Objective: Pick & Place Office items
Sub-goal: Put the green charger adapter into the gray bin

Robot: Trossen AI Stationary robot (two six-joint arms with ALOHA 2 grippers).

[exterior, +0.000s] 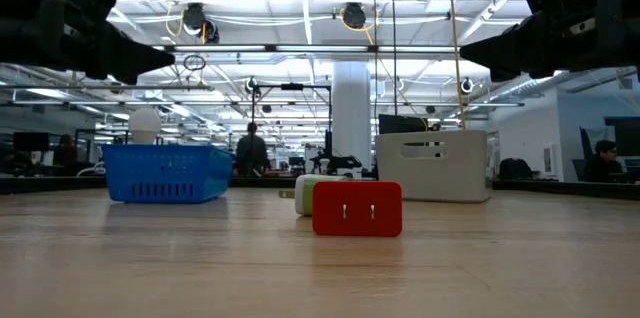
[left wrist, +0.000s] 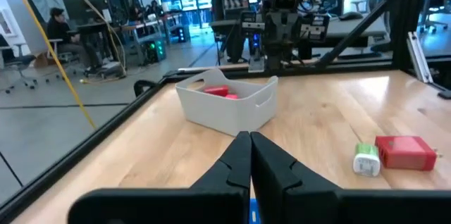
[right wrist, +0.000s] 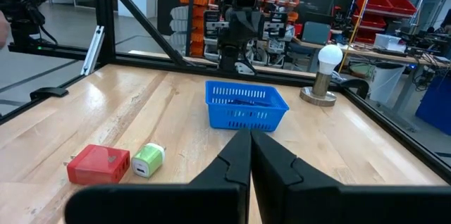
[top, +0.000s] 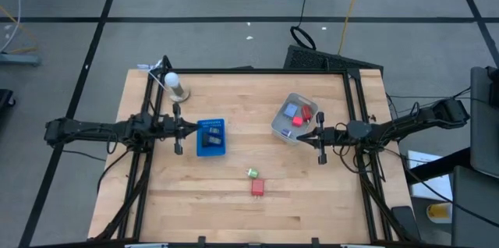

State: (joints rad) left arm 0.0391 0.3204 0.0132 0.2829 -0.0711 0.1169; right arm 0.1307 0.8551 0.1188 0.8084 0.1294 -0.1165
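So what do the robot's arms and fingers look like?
Both arms are dark, nearly black, thin and jointed, with black cables running along them. The left gripper and the right gripper each end in two black fingers, wide at the base and narrowing to a slim point, like a beak. Small white labels show on their housings.

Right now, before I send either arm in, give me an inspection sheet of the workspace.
Surface: wooden table, bare along the near side.
Job's things: red plug block and green-and-white adapter lie loose, close together; red and blue pieces inside the grey tub; dark pieces in the blue basket.
Clutter: white bulb on a round stand at the far left corner.
Grippers: left gripper shut, empty, beside the basket; right gripper shut, empty, beside the tub.
Cables: black and yellow leads on the floor beyond the table.
Surroundings: people in the room behind.
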